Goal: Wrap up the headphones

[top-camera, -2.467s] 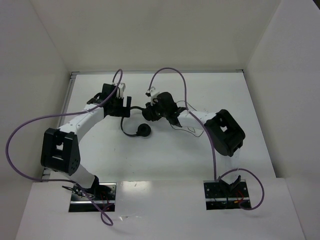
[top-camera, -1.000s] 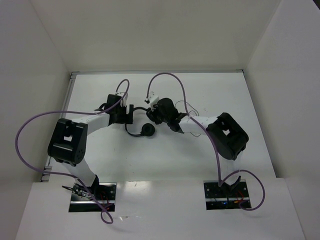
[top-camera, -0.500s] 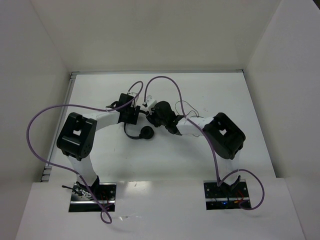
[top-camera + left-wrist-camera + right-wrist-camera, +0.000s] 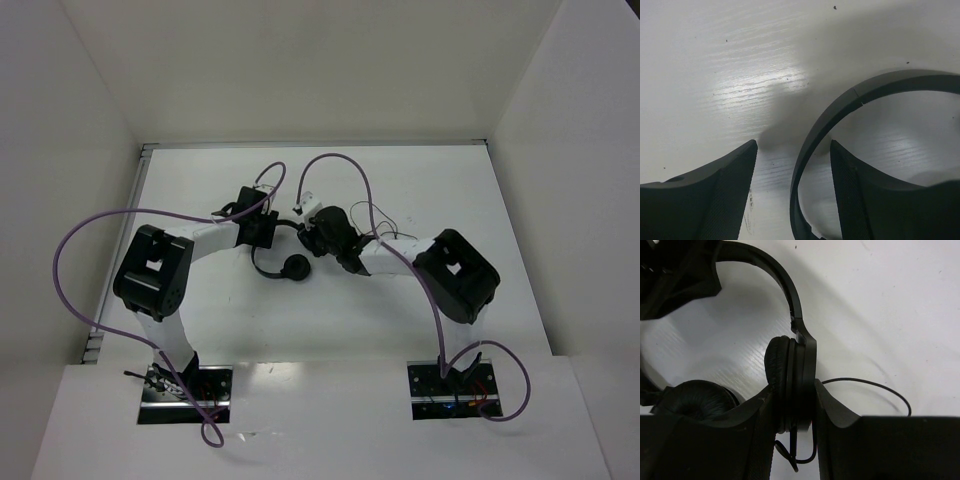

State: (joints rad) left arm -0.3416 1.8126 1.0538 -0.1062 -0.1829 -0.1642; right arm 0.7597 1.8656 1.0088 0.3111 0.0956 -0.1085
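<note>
The black headphones [image 4: 294, 268] lie mid-table, one round ear pad flat on the surface. My right gripper [image 4: 793, 387] is shut on the other ear cup [image 4: 794, 362], which stands on edge between its fingers. The free ear pad [image 4: 695, 400] lies to its left, and the thin cord [image 4: 875, 385] loops away to the right. My left gripper [image 4: 792, 144] is open astride the thin headband [image 4: 880, 85], which curves between its fingers with a gap on each side. In the top view the left gripper [image 4: 262, 228] and right gripper [image 4: 316, 235] face each other closely.
Purple arm cables [image 4: 340, 165] arch over both wrists. White walls enclose the table [image 4: 440, 180] on the left, back and right. The black left finger block [image 4: 680, 270] shows at the top left of the right wrist view, close to the headband.
The left arm has swung right to the headphones and its jaws have narrowed around the headband. The right gripper has stayed shut on the ear cup, shifting only slightly.
</note>
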